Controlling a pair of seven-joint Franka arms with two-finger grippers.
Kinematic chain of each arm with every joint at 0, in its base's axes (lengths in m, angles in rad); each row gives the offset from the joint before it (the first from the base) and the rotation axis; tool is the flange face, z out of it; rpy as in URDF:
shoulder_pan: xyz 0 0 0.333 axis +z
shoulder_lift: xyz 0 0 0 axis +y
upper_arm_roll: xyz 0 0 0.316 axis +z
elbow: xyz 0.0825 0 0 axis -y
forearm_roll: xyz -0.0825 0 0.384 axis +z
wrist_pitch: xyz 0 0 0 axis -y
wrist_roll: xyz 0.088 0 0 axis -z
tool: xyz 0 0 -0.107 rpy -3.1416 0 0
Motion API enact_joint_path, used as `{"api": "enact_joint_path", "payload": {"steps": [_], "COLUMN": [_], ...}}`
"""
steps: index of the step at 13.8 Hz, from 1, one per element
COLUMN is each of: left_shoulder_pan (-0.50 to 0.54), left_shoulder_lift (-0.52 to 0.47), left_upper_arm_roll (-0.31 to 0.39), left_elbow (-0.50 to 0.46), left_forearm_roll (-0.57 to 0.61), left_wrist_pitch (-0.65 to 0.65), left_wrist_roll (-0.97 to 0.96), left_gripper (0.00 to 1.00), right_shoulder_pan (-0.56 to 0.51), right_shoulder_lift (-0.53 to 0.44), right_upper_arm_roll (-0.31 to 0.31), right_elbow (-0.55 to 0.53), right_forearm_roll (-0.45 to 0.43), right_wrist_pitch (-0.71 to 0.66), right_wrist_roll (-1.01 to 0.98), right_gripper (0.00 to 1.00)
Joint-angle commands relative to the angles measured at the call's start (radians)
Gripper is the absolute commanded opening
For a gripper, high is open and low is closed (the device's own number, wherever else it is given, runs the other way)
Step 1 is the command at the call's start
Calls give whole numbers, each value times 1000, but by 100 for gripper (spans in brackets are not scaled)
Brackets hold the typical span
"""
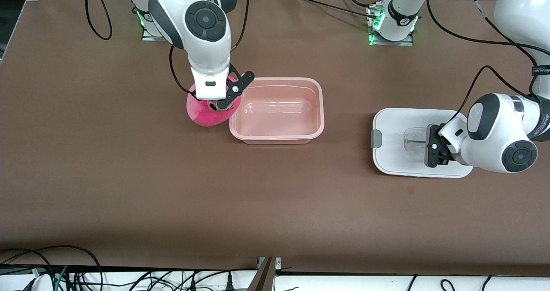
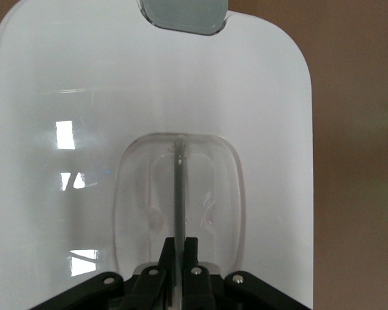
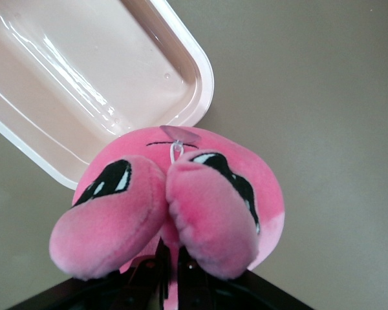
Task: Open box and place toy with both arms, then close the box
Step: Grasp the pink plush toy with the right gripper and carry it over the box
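The pale pink box [image 1: 319, 110] stands open in the middle of the table, with nothing inside. Its white lid [image 1: 395, 127] is held up above the table toward the left arm's end. My left gripper [image 1: 426, 147] is shut on the thin rib in the lid's clear recessed handle [image 2: 207, 187], as the left wrist view [image 2: 180, 248] shows. My right gripper [image 1: 213, 106] is shut on the bright pink toy [image 1: 201, 112] at the box's end toward the right arm. In the right wrist view the gripper [image 3: 173, 255] pinches the toy [image 3: 200, 200] between its nubs, beside the box rim [image 3: 204, 84].
A grey clip [image 1: 376, 138] sits on the lid's end toward the box, also seen in the left wrist view [image 2: 184, 13]. Bare brown table [image 1: 275, 205] lies nearer the front camera. Cables run along the table's front edge [image 1: 86, 274].
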State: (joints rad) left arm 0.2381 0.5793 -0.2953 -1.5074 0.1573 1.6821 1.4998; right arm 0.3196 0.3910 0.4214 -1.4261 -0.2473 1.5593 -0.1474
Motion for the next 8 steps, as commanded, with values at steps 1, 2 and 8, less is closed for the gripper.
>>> {"api": "enact_joint_path", "payload": {"steps": [1, 2, 8], "left_shoulder_pan": [1, 1, -2], "left_shoulder_lift": [-13, -13, -15], "left_upper_arm_roll": [-5, -5, -2], "left_elbow": [7, 7, 9], "left_forearm_roll": [22, 22, 24], "left_wrist_pitch": [-18, -18, -18], "left_wrist_roll": [-3, -4, -4], "left_gripper": [0, 0, 0], "right_shoulder_pan": [44, 65, 170], "right_shoulder_lift": [31, 43, 86], "right_upper_arm_roll": [-4, -6, -9], "right_elbow": [22, 24, 33], "right_forearm_roll": [-45, -55, -85], "right_wrist_pitch": [-1, 4, 74], "right_wrist_roll": [-18, -11, 139], "right_gripper": [0, 0, 19]}}
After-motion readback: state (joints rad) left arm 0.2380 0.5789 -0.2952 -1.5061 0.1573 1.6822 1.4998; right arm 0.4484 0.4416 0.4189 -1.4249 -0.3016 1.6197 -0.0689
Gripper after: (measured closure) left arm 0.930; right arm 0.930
